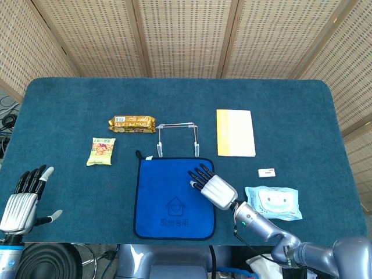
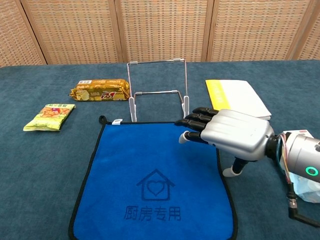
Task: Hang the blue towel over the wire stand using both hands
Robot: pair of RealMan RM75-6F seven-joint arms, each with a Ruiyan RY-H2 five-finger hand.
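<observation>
The blue towel (image 1: 171, 195) (image 2: 150, 175) lies flat on the table, a house emblem printed on it. Just behind its far edge stands the wire stand (image 1: 177, 138) (image 2: 157, 90), upright and bare. My right hand (image 1: 210, 187) (image 2: 227, 132) hovers open over the towel's right edge, fingers stretched toward the far right corner, holding nothing. My left hand (image 1: 23, 200) rests open at the table's near left corner, far from the towel; the chest view does not show it.
A gold snack bar (image 1: 132, 123) and a yellow-green snack bag (image 1: 101, 151) lie left of the stand. A yellow and white booklet (image 1: 235, 132) lies to the right, with a small white box (image 1: 267, 172) and a wipes pack (image 1: 274, 201) nearer the front.
</observation>
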